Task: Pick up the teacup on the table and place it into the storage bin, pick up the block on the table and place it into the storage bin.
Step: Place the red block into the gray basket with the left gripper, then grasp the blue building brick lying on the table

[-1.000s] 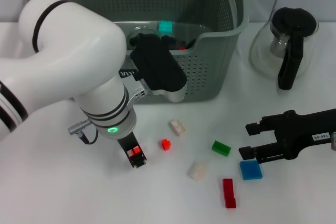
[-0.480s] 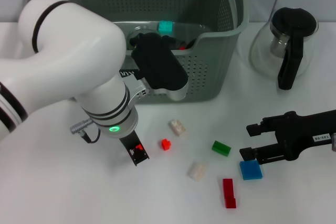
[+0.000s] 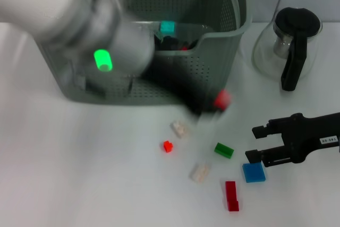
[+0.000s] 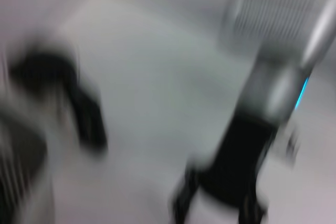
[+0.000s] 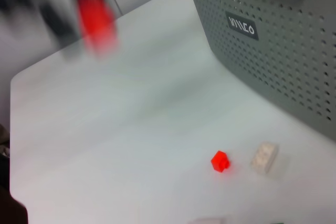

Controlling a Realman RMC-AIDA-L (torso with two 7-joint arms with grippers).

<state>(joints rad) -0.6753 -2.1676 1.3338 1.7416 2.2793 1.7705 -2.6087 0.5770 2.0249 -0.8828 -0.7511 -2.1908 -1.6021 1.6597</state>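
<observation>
The grey-green storage bin [image 3: 212,70] [image 5: 273,45] stands at the back of the table. A teal block [image 3: 168,26] lies inside it. My left arm sweeps across its front in a heavy blur. Its gripper [image 3: 212,103] [image 5: 86,17] is high over the table by the bin's right front corner, shut on a red block [image 3: 222,98] [image 5: 97,19]. My right gripper [image 3: 256,143] rests open at the right, just above a blue block [image 3: 254,172]. No teacup can be made out.
Loose blocks lie in front of the bin: cream [image 3: 179,128] [image 5: 265,157], small red [image 3: 168,145] [image 5: 220,161], green [image 3: 223,150], another cream [image 3: 200,172], long red [image 3: 231,195]. A glass carafe [image 3: 289,46] with a black handle stands at the back right.
My left arm has swung quickly up and to the right, carrying the red block from the table's front left toward the bin's right corner. The right arm has barely moved.
</observation>
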